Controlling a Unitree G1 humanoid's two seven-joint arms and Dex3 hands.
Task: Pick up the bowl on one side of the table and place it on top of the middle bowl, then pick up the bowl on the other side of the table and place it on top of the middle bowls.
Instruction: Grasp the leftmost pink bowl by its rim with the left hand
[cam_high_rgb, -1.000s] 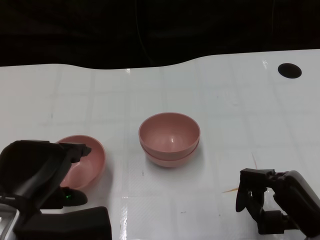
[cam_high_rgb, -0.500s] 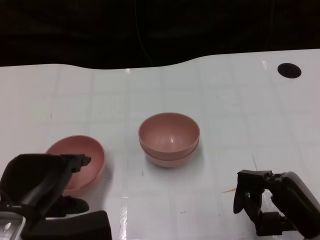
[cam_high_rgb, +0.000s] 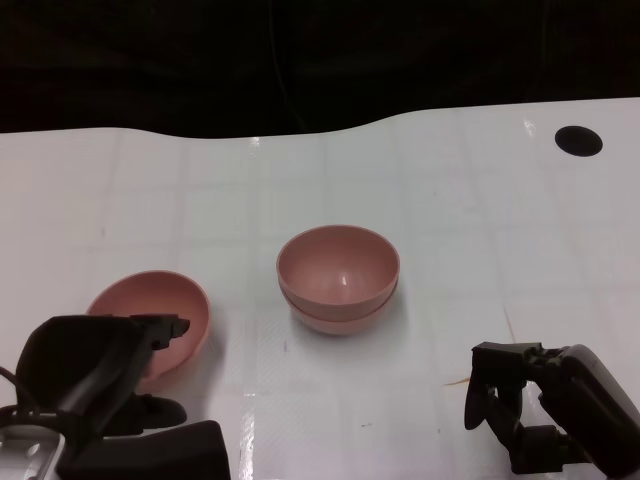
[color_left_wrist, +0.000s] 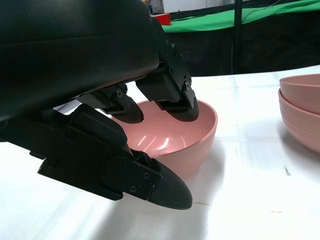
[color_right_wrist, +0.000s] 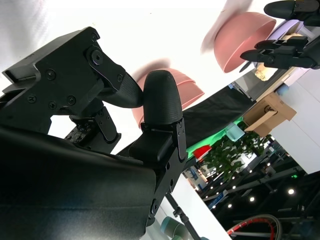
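— Head view first: what do we have nearest us?

— At seven o'clock, our left hand (cam_high_rgb: 95, 375) sits at the side bowl (cam_high_rgb: 160, 320). Our left wrist view shows upper fingers (color_left_wrist: 177, 102) over the near rim, reaching into the bowl, and a lower finger (color_left_wrist: 145, 182) outside the wall. We cannot tell whether they actually pinch it. The bowl rests on the white counter (cam_high_rgb: 450, 210).

— And at five o'clock?

— Our right hand (cam_high_rgb: 525, 405) hovers low over the counter, fingers curled in, holding nothing.

— Farther out?

— At the centre, toward twelve o'clock from us, two pink bowls (cam_high_rgb: 338, 275) sit nested, upright, well apart from both hands. The side bowl lies at about eight o'clock from them.

— Beyond that?

— A dark round spot (cam_high_rgb: 579, 141) at two o'clock, near the counter's far edge.
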